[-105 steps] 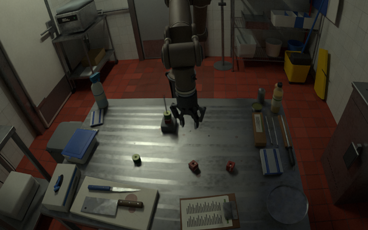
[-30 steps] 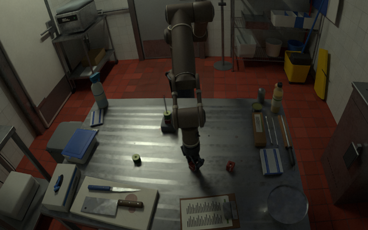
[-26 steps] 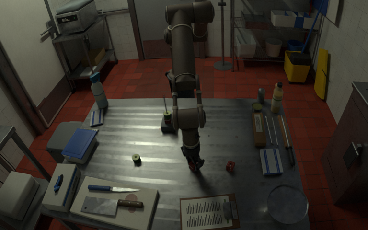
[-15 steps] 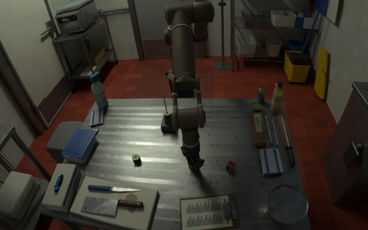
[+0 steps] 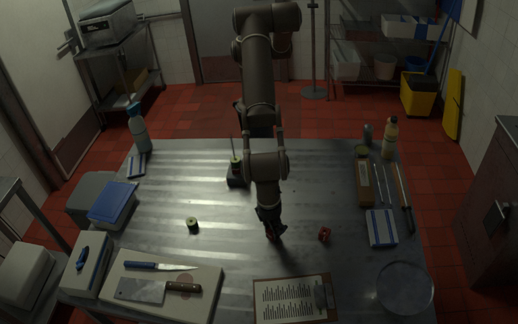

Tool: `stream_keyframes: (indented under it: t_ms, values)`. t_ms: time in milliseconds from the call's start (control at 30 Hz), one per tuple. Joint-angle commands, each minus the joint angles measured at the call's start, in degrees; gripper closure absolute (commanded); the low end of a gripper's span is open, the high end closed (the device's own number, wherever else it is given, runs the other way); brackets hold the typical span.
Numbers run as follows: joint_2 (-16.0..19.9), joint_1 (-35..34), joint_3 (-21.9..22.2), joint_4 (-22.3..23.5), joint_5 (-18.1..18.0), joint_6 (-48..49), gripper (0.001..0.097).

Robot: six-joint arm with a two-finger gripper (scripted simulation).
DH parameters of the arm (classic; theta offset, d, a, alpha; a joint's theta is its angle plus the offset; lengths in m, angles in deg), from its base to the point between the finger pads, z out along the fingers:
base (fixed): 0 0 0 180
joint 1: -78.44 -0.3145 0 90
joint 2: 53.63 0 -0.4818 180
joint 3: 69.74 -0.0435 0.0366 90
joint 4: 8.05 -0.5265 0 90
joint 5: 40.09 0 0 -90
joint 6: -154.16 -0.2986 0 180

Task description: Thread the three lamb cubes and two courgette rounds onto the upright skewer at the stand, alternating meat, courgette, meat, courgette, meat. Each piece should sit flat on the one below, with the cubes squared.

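My gripper (image 5: 273, 234) is down at the table surface in the middle front of the steel table, with its fingers closing around a red lamb cube (image 5: 271, 235) that sits between them on the table. A second lamb cube (image 5: 324, 234) lies to the right of it. A courgette round (image 5: 191, 222) lies flat to the left. At the back of the table the stand (image 5: 236, 179) carries the upright skewer (image 5: 231, 145), with a lamb cube and a courgette round (image 5: 235, 160) stacked on it.
A blue-lidded container (image 5: 112, 204) sits at the left edge. A cutting board with a knife (image 5: 158, 266) and a cleaver (image 5: 156, 289) lies front left, and a clipboard (image 5: 294, 298) front centre. A folded cloth (image 5: 381, 227), round plate (image 5: 405, 287), bottles and spare skewers fill the right side.
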Motion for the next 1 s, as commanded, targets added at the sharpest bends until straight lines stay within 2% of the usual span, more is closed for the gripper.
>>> stream_keyframes:
  t_ms: [0,267,600,767,967]
  values:
    - [-0.05,0.00,0.04,0.00,0.01,0.00,0.0751]
    - [-0.04,0.00,0.03,0.00,0.01,0.00,0.0901]
    - [-0.71,0.00,0.09,0.00,0.71,0.00,0.0901]
    - [-3.08,0.00,0.57,0.00,3.37,0.00,0.0901]
    - [-7.03,0.00,2.41,0.00,9.06,0.00,0.0901]
